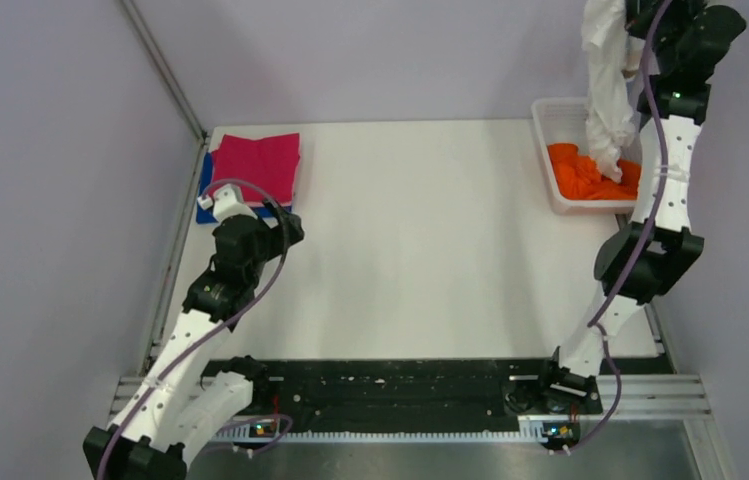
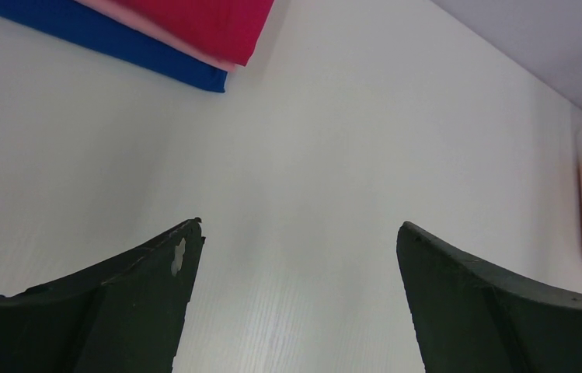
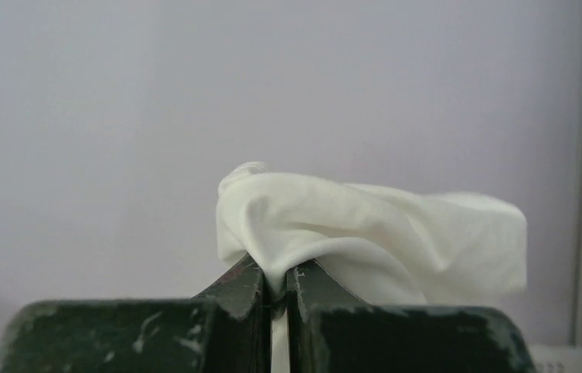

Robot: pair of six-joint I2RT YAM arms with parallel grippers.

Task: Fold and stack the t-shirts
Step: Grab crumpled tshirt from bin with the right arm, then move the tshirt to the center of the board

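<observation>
**Top external: white shirt hangs over the basket, three shirts already stacked**

Top external view finds my right arm [image 1: 665, 190] raised at the far right corner. The white t-shirt [image 1: 608, 90] hangs from its tip in a long twist. Its lower end touches the orange t-shirt [image 1: 580, 175], which lies bunched in the basket [image 1: 545, 150]. At far left, the magenta t-shirt [image 1: 260, 165] lies folded on the light pink and blue t-shirts [image 1: 208, 190], with my left arm [image 1: 220, 290] bent just beside that stack.

Left wrist view: the left gripper [image 2: 299, 225] stands wide and holds nothing, over bare table [image 2: 334, 140].

Right wrist view: the right gripper [image 3: 276, 272] is pinched tight on a fold of the white shirt, and the cloth bulges above the jaws.

I judge the step in hand to be fetching the fourth shirt. The next move calls for carrying it to the open middle of the table and laying it flat. The left gripper will probably have to take a second edge to spread it. The trailing end could drag the orange shirt along.
</observation>
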